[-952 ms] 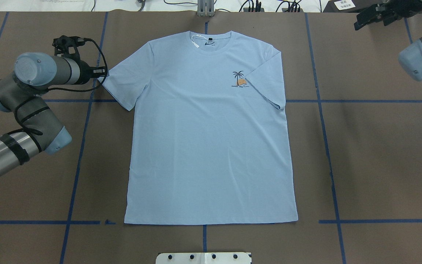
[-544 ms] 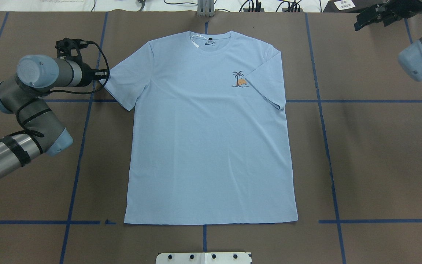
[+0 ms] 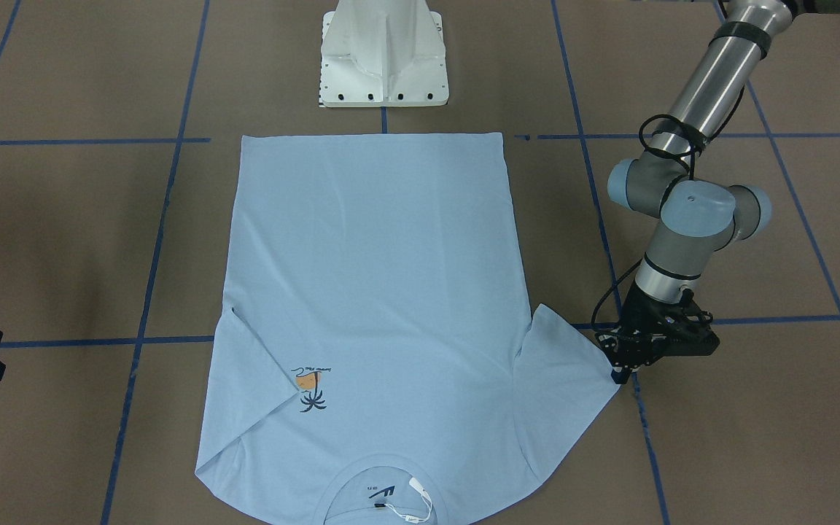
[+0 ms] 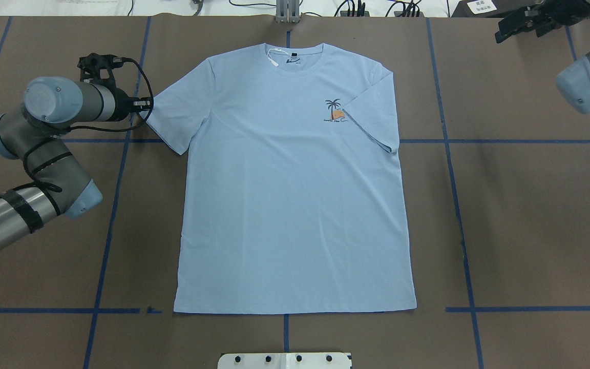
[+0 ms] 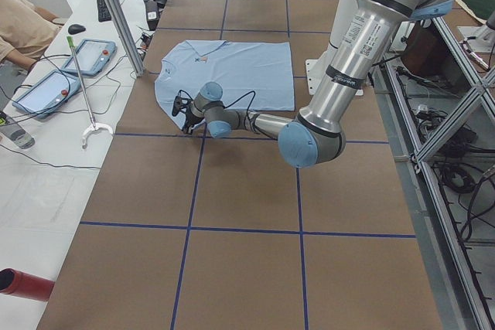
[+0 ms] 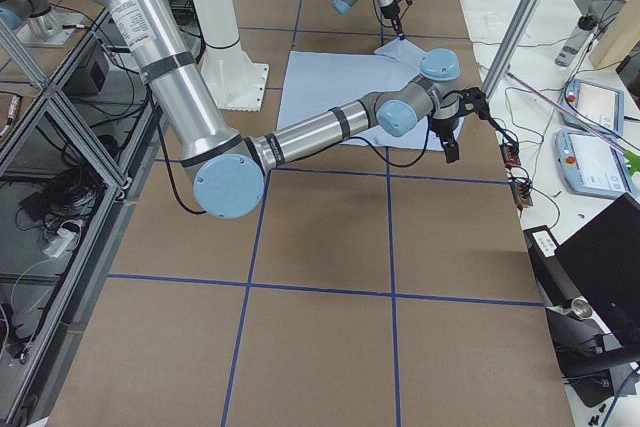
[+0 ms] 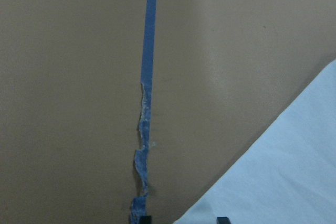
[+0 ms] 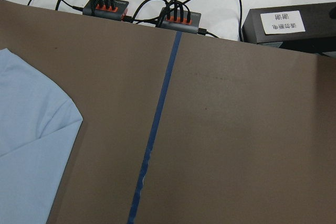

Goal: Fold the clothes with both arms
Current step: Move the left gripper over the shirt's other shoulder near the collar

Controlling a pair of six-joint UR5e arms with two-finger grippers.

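Observation:
The light blue T-shirt lies flat on the brown table, collar at the far edge, with a white string tag. The sleeve on the robot's right is folded in beside the palm print. My left gripper sits low at the tip of the other sleeve. In the left wrist view its fingertips are nearly shut, still closing, with the sleeve's edge reaching between them. My right gripper hovers off the cloth at the far right corner. I cannot tell whether it is open or shut.
The white pedestal base stands at the near edge behind the hem. Blue tape lines grid the table. Cable hubs lie along the far edge. A side table with tablets and a seated person is beyond it.
My left arm has shifted slightly forward and toward the sleeve tip. The T-shirt has not moved, and the right gripper has barely moved.

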